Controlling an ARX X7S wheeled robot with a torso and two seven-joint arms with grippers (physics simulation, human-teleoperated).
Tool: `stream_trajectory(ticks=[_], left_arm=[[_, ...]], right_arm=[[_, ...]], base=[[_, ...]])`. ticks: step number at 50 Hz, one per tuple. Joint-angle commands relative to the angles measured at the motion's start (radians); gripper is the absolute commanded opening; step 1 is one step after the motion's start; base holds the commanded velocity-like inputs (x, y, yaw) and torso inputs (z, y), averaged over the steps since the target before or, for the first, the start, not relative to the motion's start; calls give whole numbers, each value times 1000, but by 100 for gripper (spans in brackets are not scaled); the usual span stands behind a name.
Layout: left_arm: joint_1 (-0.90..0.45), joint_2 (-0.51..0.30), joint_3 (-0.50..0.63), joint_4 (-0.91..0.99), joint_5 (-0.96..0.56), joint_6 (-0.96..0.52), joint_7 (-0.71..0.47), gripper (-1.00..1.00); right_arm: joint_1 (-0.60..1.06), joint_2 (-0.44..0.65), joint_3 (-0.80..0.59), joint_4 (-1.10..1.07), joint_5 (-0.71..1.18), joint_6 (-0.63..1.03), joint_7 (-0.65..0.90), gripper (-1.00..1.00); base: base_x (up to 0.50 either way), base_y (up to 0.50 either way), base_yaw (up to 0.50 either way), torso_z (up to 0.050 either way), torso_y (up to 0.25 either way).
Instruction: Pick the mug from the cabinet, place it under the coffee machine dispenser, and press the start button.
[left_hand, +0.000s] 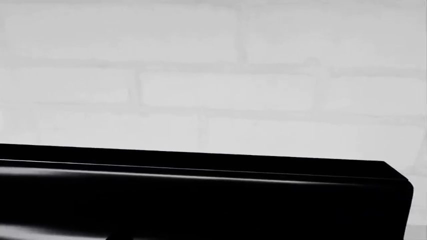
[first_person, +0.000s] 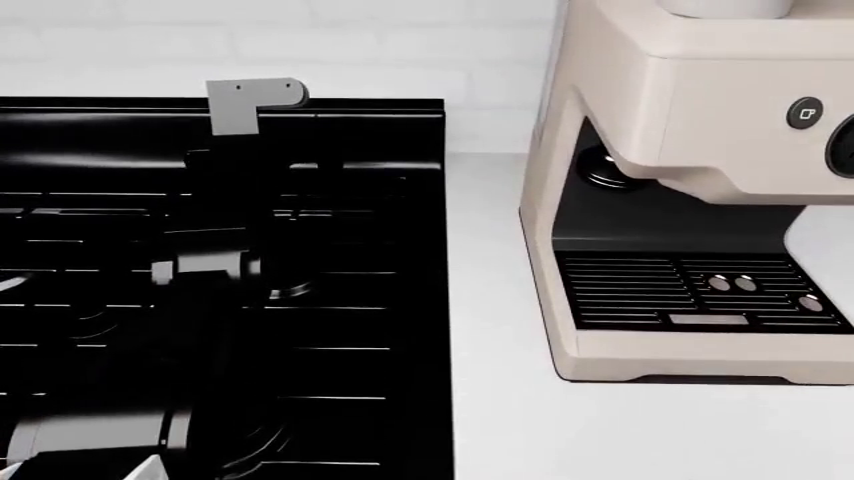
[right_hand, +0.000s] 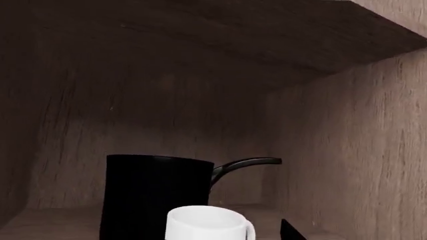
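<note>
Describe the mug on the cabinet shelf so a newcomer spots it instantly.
Look inside the brown wooden cabinet, on its shelf. In front of a tall black pot with a curved handle stands the small white ceramic mug. It is the only white item there, and shorter than the pot.

Head view: you get bright, even light; the cream coffee machine (first_person: 667, 150) renders crisp and casts a soft shadow on the counter just beneath its base.
Stove glare: the black stovetop (first_person: 347, 300) beside the machine throws thin white streaks.
Left wrist view: washed-out pale brick wall (left_hand: 213, 75), low contrast; the black edge (left_hand: 200, 200) below it is near featureless, with one faint highlight line.
Right wrist view: dim brown cabinet (right_hand: 347, 125); the white mug (right_hand: 207, 225) is your brightest spot, and the black pot (right_hand: 157, 195) behind it shows little detail.
</note>
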Motion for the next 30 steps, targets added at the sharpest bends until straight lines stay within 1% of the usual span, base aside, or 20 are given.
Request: stream_trajectory(ticks=[1,14,22,26,27,30], left_arm=[[0,0,2,0,-1,2,0,100],[0,1,5,0,-4,7,5,100],[1,0,4,0,-5,7,7,100],[1,0,6,0,-3,9,3,100],[1,0,6,0,-3,8,3,100],[1,0,5,0,-5,7,5,100]], right_arm=[[-25,-75,-36,183,-96,-21,-96,100],[-114,-93,-34,238,-106,-62,-122,100],[-135,-64,-34,250,-110,-46,-88,100],[-181,-77,-30,275,-92,-49,-121,100],[-191,-90,-32,300,-86,-41,-139,-100],[-215,-116,-41,354,-84,-35,-178,-100]], base=[[0,0,0,0,0],[0,0,0,0,0],[0,0,0,0,0],[0,0,-1,0,0],[0,0,-3,0,0],[4,-3,-3,0,0]])
